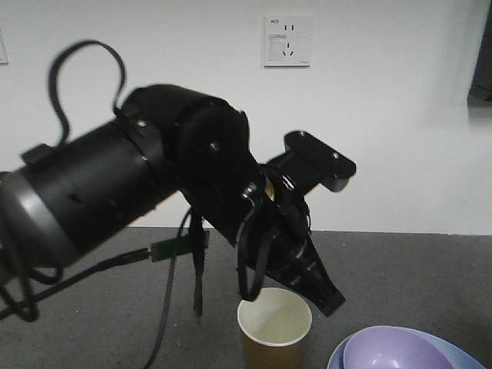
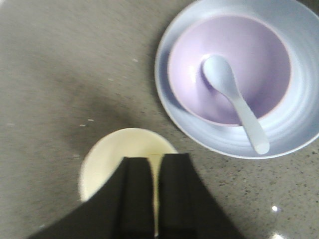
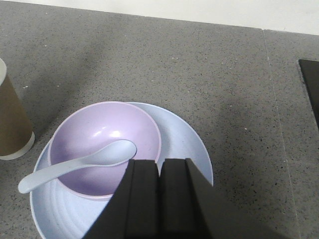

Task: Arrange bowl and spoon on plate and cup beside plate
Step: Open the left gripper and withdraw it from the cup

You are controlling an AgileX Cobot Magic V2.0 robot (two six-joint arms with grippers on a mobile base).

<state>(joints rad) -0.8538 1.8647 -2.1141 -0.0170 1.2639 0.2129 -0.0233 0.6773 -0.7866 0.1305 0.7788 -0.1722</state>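
While left pincer (image 2: 154,191) hangs closed | cup (image 2: 112,159) directly beneath | no contact seen

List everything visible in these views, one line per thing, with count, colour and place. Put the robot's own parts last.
plate: one, light blue, on the grey counter, under the bowl.
bowl: one, lavender, sits on the plate, off-centre.
spoon: one, pale blue-white, scoop in the bowl, handle over the bowl rim above the plate.
cup: one, brown with cream inside, upright on the counter beside the plate, apart from it.
counter: one, speckled grey.
wall socket: one, white, on the wall.
left gripper: black, fingers nearly together over the cup rim.
right gripper: black, shut, above the plate edge.
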